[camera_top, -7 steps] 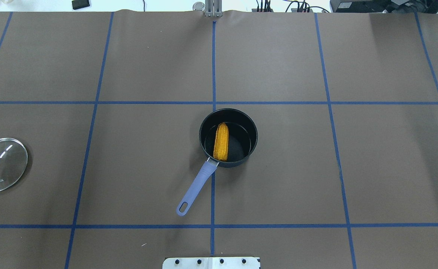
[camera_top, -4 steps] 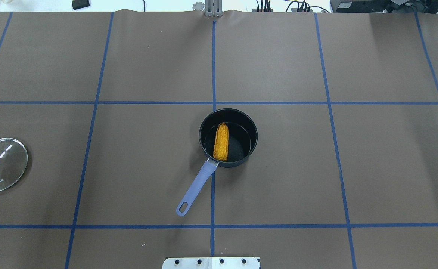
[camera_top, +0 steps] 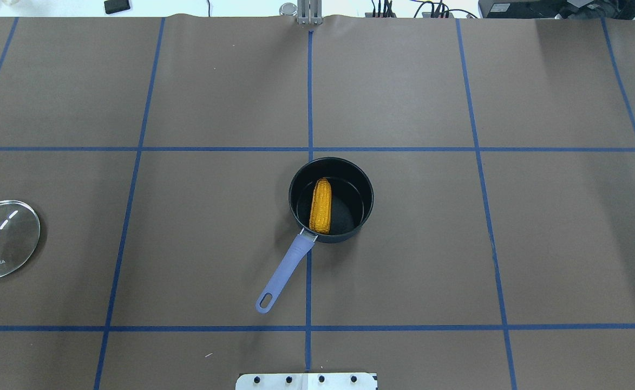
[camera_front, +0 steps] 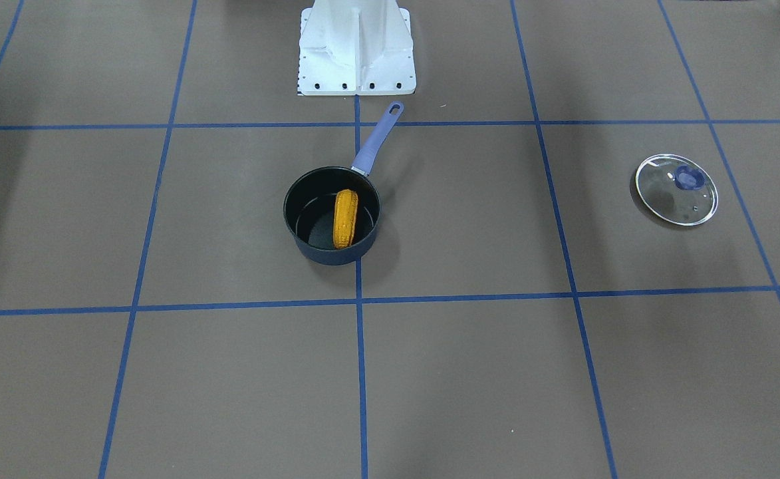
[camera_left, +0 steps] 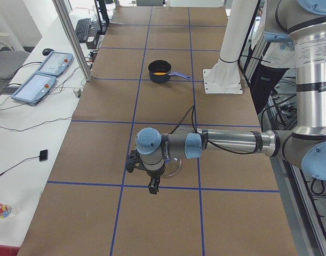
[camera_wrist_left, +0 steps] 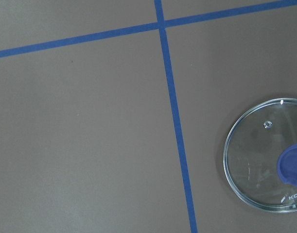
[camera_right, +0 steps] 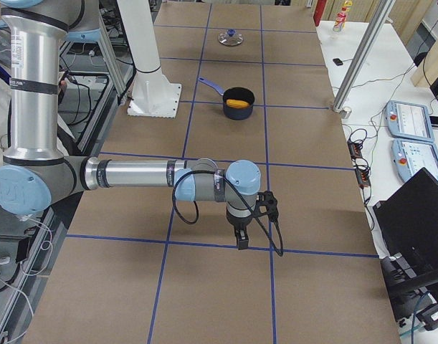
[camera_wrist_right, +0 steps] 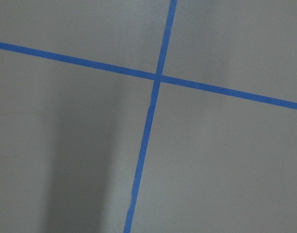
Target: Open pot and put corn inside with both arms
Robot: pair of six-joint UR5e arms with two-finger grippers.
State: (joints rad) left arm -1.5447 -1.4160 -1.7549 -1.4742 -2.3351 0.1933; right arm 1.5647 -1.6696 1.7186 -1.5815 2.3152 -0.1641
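The dark navy pot (camera_top: 351, 210) stands open at the table's middle, its periwinkle handle (camera_top: 287, 265) pointing toward the robot's base. The orange-yellow corn (camera_top: 321, 206) lies inside it, also in the front view (camera_front: 345, 218). The left gripper (camera_left: 153, 186) shows only in the exterior left view, hanging above the table by the glass lid; I cannot tell if it is open. The right gripper (camera_right: 242, 239) shows only in the exterior right view, above bare table far from the pot (camera_right: 239, 109); I cannot tell its state.
The round glass lid (camera_top: 4, 238) with a purple knob lies flat at the table's far left, also in the left wrist view (camera_wrist_left: 265, 155). The white robot base (camera_front: 356, 46) stands behind the pot's handle. Blue tape lines grid the brown table.
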